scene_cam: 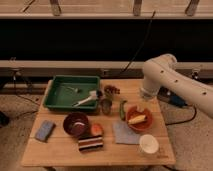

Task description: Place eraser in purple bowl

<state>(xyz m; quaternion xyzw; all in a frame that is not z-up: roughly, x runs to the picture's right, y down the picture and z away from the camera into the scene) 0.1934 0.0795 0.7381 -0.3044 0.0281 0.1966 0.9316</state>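
The striped eraser (90, 143) lay flat on the wooden tabletop (52, 154), near the front edge; it was not in the purple bowl (76, 124); the bowl sat just behind it and a little to the left; a small orange lump (96, 130) sat right behind the eraser, close to the bowl's right side. A flat blue sponge (44, 130) lay to the left of the bowl. A green tray (55, 97) stood at the back left, with a white brush (86, 100) inside it. An orange bowl (149, 124) sat on the right side with something yellow (137, 119) in it; a grey cloth (122, 134) lay in front of it, and a white cup (148, 144) stood near the front right corner. The big white arm (165, 80) came in from the right and bent down; the gripper (144, 100) hung at its end, above the back of the orange bowl, well apart from the eraser; I could not tell if the gripper was open or closed; it held nothing that I could see.
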